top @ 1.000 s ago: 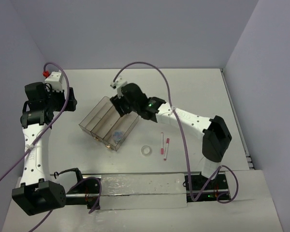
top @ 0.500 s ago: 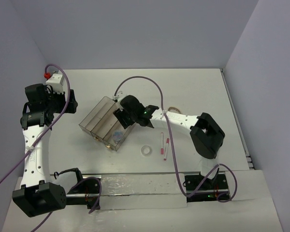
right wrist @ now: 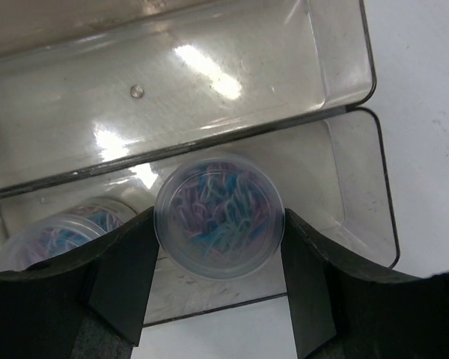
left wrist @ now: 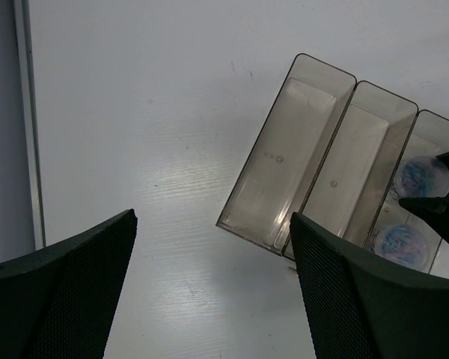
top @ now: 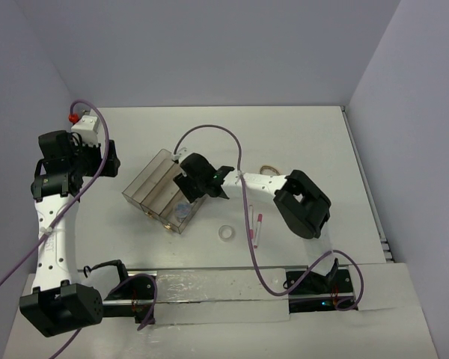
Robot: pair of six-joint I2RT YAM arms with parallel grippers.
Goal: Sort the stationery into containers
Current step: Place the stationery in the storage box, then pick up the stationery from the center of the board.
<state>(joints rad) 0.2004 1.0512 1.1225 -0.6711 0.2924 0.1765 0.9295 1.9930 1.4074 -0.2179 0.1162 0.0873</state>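
The brownish three-compartment tray (top: 153, 183) lies left of centre. My right gripper (top: 188, 188) is over its right compartment, shut on a clear jar with blue contents (right wrist: 219, 217), jaws touching both sides of it. A second jar (right wrist: 52, 235) lies in the same compartment, toward its near end (top: 183, 210). The white tape ring (top: 226, 233), two white pens with red ends (top: 251, 220) (top: 259, 229) and the tan rubber band (top: 269, 168) lie on the table right of the tray. My left gripper (left wrist: 213, 299) is open and empty, raised left of the tray (left wrist: 314, 149).
The tray's left and middle compartments (left wrist: 284, 161) hold nothing. Purple cables loop over both arms. Grey walls close the table at the back and sides. A metal rail (top: 209, 284) runs along the near edge.
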